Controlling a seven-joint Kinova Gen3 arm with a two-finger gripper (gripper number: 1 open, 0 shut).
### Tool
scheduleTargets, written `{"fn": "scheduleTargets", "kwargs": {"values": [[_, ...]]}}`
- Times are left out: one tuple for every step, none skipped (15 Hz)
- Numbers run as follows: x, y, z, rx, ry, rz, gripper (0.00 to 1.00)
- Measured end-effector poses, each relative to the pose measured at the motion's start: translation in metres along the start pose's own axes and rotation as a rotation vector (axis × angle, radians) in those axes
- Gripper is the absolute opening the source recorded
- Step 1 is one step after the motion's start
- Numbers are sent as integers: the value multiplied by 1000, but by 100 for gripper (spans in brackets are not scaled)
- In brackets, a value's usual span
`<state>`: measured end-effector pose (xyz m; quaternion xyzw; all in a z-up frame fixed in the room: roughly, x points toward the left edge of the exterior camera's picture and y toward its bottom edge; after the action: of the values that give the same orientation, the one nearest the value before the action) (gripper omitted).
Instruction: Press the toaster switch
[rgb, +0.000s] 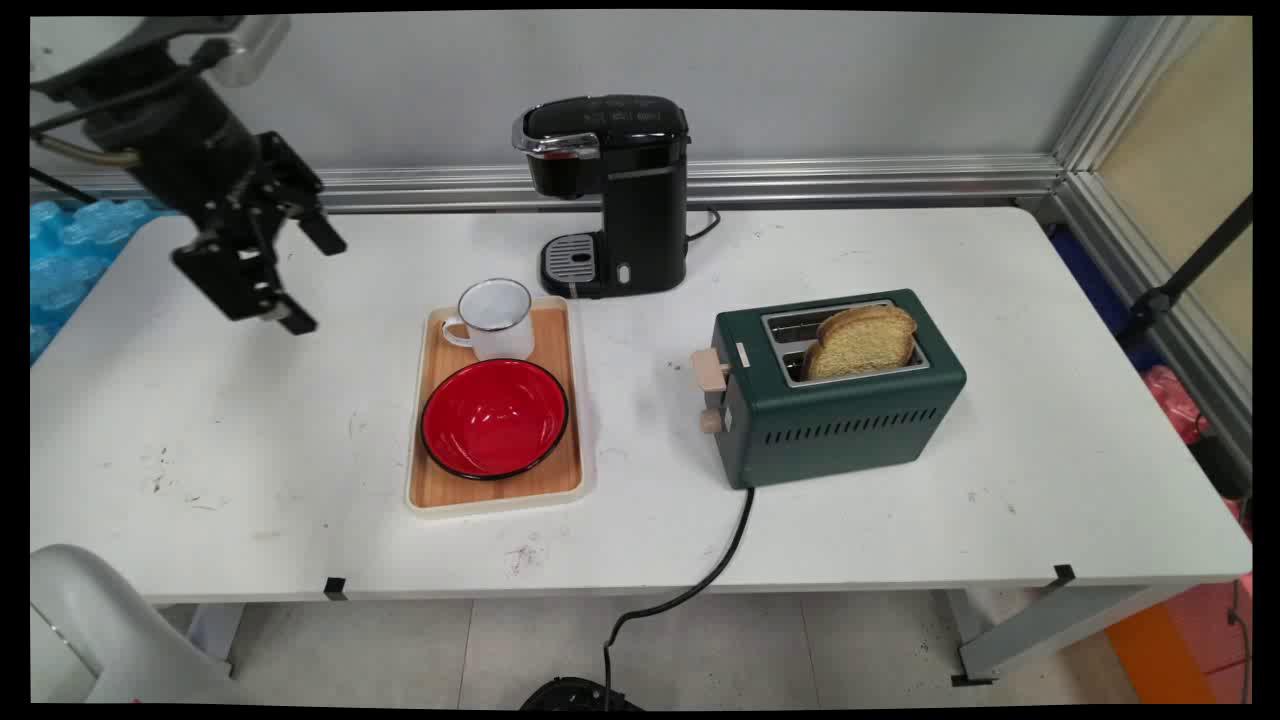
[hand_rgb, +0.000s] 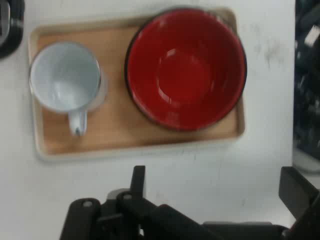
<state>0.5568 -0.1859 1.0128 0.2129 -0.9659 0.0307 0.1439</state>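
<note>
- Gripper (rgb: 305, 280) hangs in the air over the table's left part, well apart from everything on it; we see its 2 fingers spread wide and nothing between them.
- Nearest to it is the tray (rgb: 430, 480), which lies to its right in the main view and fills the upper part of the hand view.
- On the tray we see 2 things: a white mug (rgb: 495, 318) at the far end and a red bowl (rgb: 494, 417) at the near end, just beside each other. Both look empty in the hand view.
- Behind the tray stands a black coffee maker (rgb: 615, 190), close to the tray's far edge; its drip plate carries nothing.
- To the right, apart from the tray, stands a green toaster (rgb: 840, 400) with its cord running off the table's near edge. 1 slice of bread (rgb: 862, 340) sticks up out of a slot, tilted; the other slot looks empty, as far as we can tell.
- As to progress, we judge that nothing is in hand: mug and bowl sit upright on the tray, the bread is in the toaster, and the gripper touches none of them.
- We can tell from the main view that the toaster's lever is up, not pressed down.
</note>
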Motion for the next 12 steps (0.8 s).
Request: {"fn": "scheduleTargets", "kwargs": {"values": [[7,0,3,-4,21,-12,100],[12,-1,5,-7,39,-19,100],[21,-1,9,-12,63,-30,100],[27,-1,12,-17,80,-37,100],[37,-2,15,-23,102,-48,100],[49,-1,21,-32,126,-59,100],[61,-1,26,-40,148,-67,100],[72,-1,30,-45,165,-73,100],[85,-1,36,-49,182,-76,100],[97,-1,43,-51,199,-78,100],[107,-1,48,-52,211,-79,100],[114,-1,52,-54,217,-80,100]]}}
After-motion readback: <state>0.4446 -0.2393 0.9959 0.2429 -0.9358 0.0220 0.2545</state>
